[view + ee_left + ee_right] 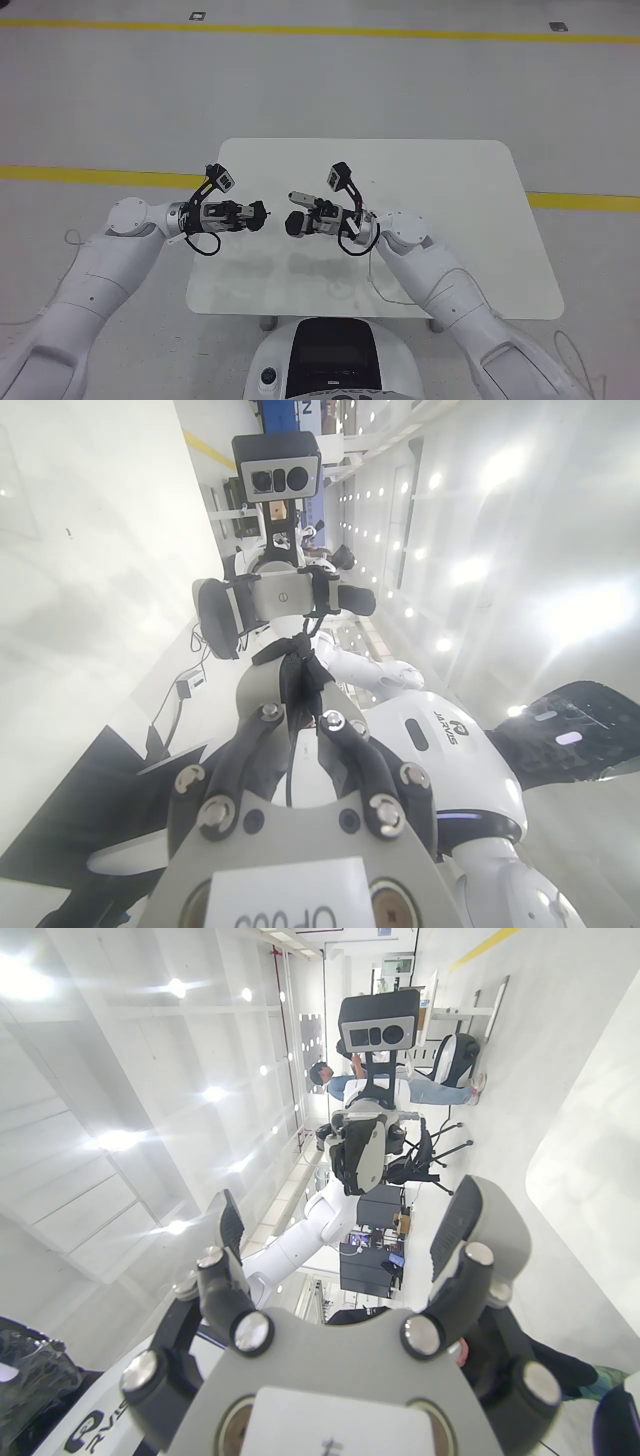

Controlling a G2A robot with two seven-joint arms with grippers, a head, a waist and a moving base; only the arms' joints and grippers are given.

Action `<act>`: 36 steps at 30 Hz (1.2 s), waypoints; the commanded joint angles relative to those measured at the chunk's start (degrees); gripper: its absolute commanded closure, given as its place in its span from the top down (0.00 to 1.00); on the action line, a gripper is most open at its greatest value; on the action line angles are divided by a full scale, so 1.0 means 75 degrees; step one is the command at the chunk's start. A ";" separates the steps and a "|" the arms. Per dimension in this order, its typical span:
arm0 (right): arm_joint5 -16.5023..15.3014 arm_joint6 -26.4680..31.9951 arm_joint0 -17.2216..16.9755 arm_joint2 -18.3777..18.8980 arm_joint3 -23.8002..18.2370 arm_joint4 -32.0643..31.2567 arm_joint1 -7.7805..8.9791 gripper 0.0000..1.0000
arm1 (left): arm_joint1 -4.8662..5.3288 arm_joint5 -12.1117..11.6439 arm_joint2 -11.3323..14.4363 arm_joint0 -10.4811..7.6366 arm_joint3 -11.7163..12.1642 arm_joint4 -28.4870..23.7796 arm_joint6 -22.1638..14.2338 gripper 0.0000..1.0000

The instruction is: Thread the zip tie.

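zip tie work is going on in the air above the white table (470,190), with both arms raised over its near half and pointing at each other, tips near but apart.

the left end effector (300,682) is clenching. its two fingers are pressing together on a thin dark strip. i am taking that strip for the zip tie (300,652). it is sticking out past the fingertips in a bunched, knot-like lump aimed at the other arm. i cannot tell which part is the head and which the tail, nor whether a loop is already forming. in the top view the tie is too small to pick out between the two tips.

the right end effector (345,1205) is standing released, its pads spread wide with nothing between them, and it is facing the left one squarely.

i am judging the step in hand to be the line-up before the pass-through. one side is holding the tie up and the other is hanging open across from it, so the threading itself is looking not yet done.

as i am reading it, the next move is calling for the right end effector to close the gap and pinch the part of the strip that is poking out. it should do so without dragging the strip from the left fingers. after that the two wrists need fine alignment, so that the tail is meeting the small slot in the head straight on. a slight tilt is likely to make the tip miss or bend.
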 commanded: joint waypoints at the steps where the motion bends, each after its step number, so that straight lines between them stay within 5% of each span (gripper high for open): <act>1: 0.0186 -0.0336 -0.0032 0.0139 -0.0169 -0.0544 0.0080 1.00 | 0.0000 0.0000 0.0000 0.0000 0.0000 0.0000 0.0000 0.00; 5: 0.1052 -0.1057 -0.0227 0.0346 -0.0785 -0.1698 0.0242 1.00 | 0.0000 0.0000 0.0000 0.0000 0.0000 0.0000 0.0000 0.00; 8: 0.2260 -0.1482 -0.0365 0.0335 -0.1255 -0.2545 0.0330 1.00 | 0.0000 0.0000 0.0000 0.0000 0.0000 0.0000 0.0000 0.00; 11: 0.2798 -0.1778 -0.0465 0.0276 -0.1633 -0.3032 0.0368 1.00 | 0.0000 0.0000 0.0000 0.0000 0.0000 0.0000 0.0000 0.00; 20: 0.2805 -0.1897 -0.0475 0.0256 -0.1698 -0.3167 0.0373 1.00 | 0.0000 0.0000 0.0000 0.0000 0.0000 0.0000 0.0000 0.00; 28: 0.4307 -0.1971 0.0099 -0.0089 -0.1974 -0.4354 0.0379 1.00 | 0.0000 0.0000 0.0000 0.0000 0.0000 0.0000 0.0000 0.00; 36: 0.4307 -0.1472 0.0942 -0.0634 -0.1035 -0.5548 0.0231 1.00 | 0.0000 0.0000 0.0000 0.0000 0.0000 0.0000 0.0000 0.00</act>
